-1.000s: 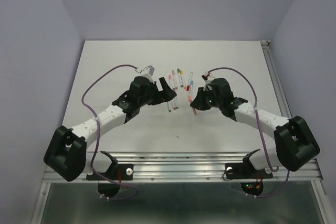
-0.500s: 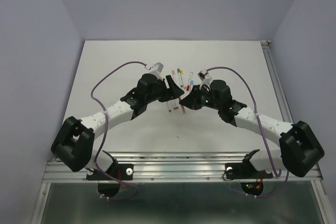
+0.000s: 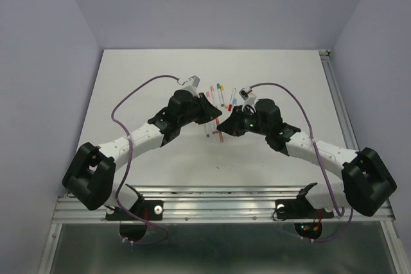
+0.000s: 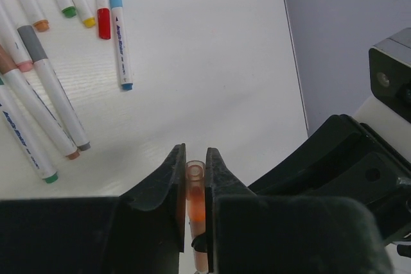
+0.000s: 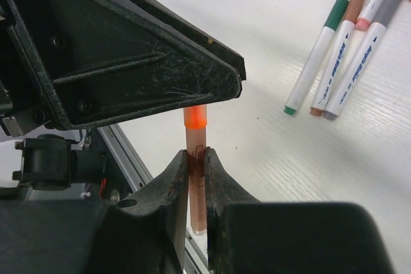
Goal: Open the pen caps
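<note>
Pull-off step: the left hand [image 4: 194, 158] pinches the orange cap [image 5: 196, 119], and the right hand [image 5: 196, 158] clamps that pen's barrel [image 5: 196, 200], held beside the loose pens [image 4: 54, 94]. Next, I judge, both must pull straight apart along it.

Orange pen cap [image 5: 196, 118], pinkish pen [image 5: 196, 194], black left hand [image 4: 194, 157] and right hand [image 5: 196, 154], white table [image 4: 205, 62].

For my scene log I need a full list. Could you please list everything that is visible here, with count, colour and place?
orange pen: one, orange, gripped between both pincers
loose pens: at least nine, white with mixed coloured ends, lying on the table beyond the pincers
table: one, white, under everything
cables: two, purple, arching above the table, left and right
left pincer: one, black, shut on the orange pen
right pincer: one, black, shut on the orange pen
</note>
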